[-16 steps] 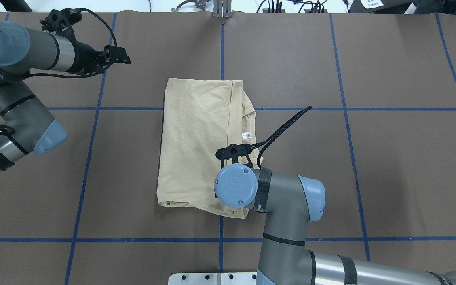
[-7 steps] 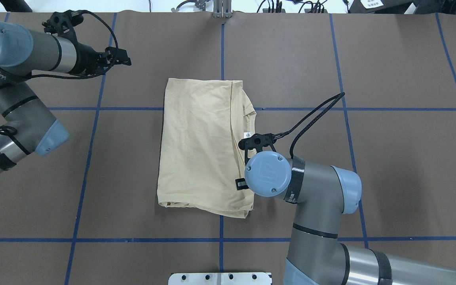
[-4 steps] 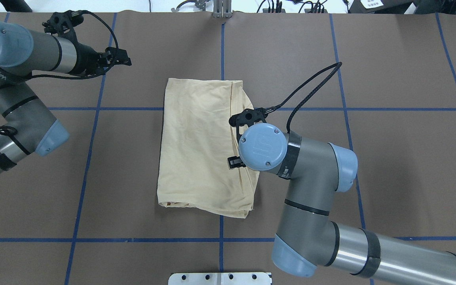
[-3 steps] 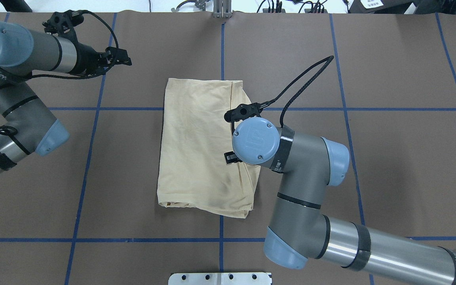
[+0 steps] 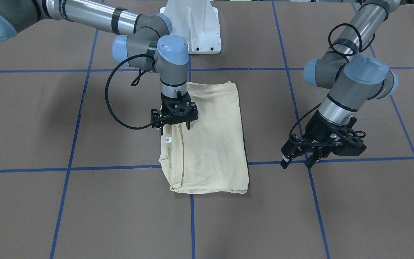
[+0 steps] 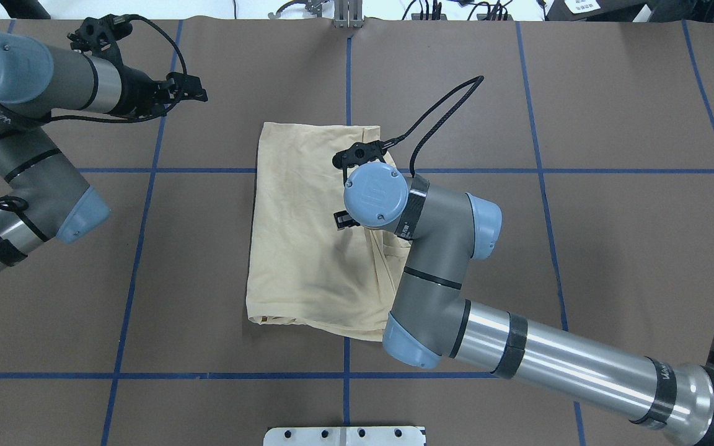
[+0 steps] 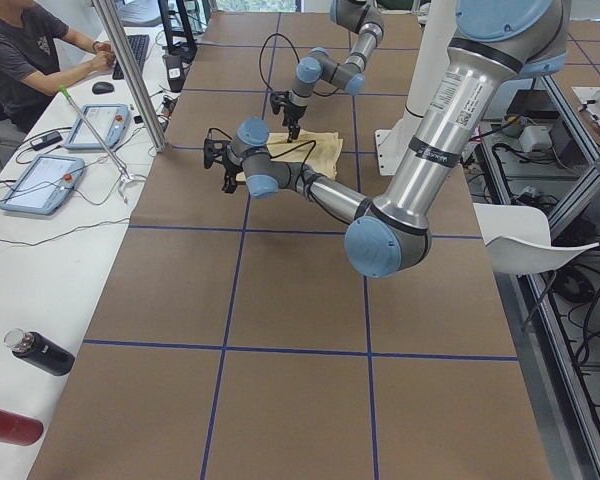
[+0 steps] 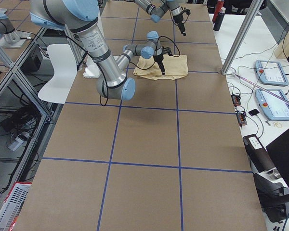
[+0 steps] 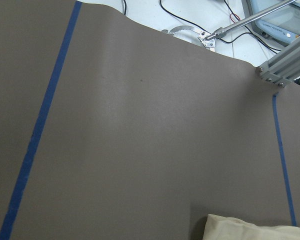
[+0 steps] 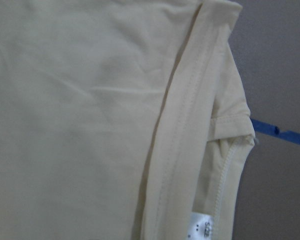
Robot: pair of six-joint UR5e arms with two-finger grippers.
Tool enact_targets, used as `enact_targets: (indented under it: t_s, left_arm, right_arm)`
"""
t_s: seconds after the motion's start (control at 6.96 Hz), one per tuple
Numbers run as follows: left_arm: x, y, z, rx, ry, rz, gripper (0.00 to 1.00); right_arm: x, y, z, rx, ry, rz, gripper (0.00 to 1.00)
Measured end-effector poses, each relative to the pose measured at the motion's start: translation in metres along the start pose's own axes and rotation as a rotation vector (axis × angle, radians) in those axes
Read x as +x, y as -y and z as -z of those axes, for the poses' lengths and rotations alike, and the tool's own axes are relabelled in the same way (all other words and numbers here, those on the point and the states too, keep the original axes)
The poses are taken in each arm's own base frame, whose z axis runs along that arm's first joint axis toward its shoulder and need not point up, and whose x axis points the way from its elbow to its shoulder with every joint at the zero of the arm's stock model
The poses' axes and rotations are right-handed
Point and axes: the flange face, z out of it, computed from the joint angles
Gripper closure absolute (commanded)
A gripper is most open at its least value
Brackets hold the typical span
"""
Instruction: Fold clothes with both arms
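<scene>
Cream T-shirt (image 5: 210, 151) lies partly hidden beneath right claw (image 5: 175, 129), fingers apart; left claw (image 5: 296, 165) likewise spread.

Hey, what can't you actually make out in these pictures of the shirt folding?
Right pincer: the overhead view mostly hides it under its own wrist; whether it touches the shirt is unclear in the front view.
Neck label: right wrist view, lettering blurred, cut by the bottom edge.
Left pincer: tiny in both side views.
</scene>
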Motion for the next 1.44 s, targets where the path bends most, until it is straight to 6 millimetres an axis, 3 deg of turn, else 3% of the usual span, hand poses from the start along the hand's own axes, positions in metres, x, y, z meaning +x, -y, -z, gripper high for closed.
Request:
enact_targets:
  t_s: [0.29, 0.72, 1.15, 1.44]
  left_arm:
    - [0.001, 0.0, 0.0, 0.0, 0.0, 0.0, 0.0]
    - [0.002, 0.0, -0.001, -0.001, 0.0, 0.0, 0.0]
    - [0.003, 0.0, -0.001, -0.001, -0.003, 0.0, 0.0]
    - [0.003, -0.001, -0.002, -0.003, -0.002, 0.0, 0.0]
  right_arm:
    - [0.008, 0.012, -0.012, -0.007, 0.002, 0.002, 0.0]
    - [0.015, 0.008, -0.02, -0.034, -0.004, 0.003, 0.0]
    - [0.021, 0.007, -0.022, -0.067, -0.009, -0.004, 0.0]
    - [0.039, 0.02, -0.018, -0.08, 0.002, -0.028, 0.0]
